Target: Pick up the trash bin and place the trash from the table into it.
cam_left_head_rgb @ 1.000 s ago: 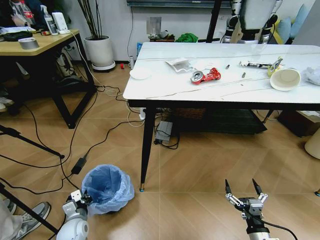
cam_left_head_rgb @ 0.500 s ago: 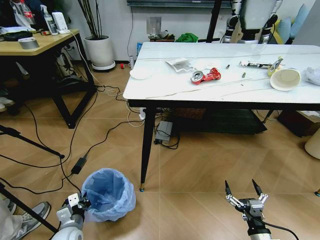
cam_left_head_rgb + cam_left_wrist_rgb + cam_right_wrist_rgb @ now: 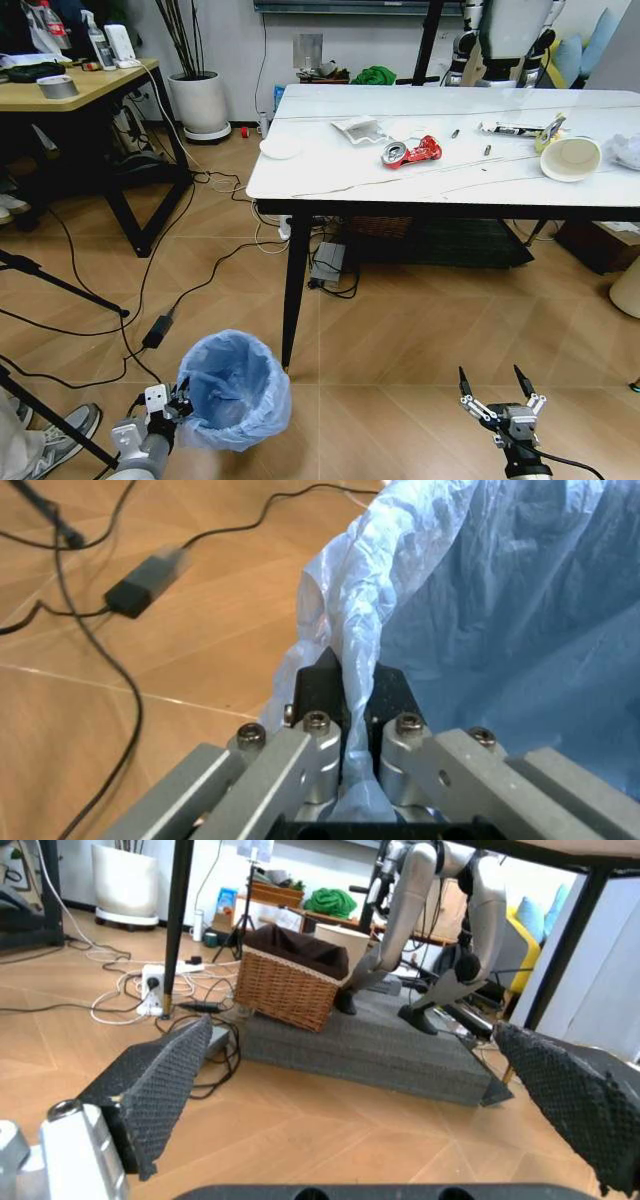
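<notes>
- One trash bin [image 3: 236, 391] with a blue liner is held off the floor by the left gripper.
- One marble-look table [image 3: 330, 170] is standing ahead.
- Two grippers are showing: the left gripper [image 3: 170, 405] and the right gripper [image 3: 497, 384].
- One crushed red can [image 3: 411, 152] is lying on the tabletop.
- One paper bowl [image 3: 570, 158] is resting near the table's right end.
- One white lid [image 3: 280, 148] is lying by the left edge.
- One clear wrapper [image 3: 360, 129] is lying farther back.
- One wicker basket [image 3: 291, 980] is sitting under the table.
</notes>
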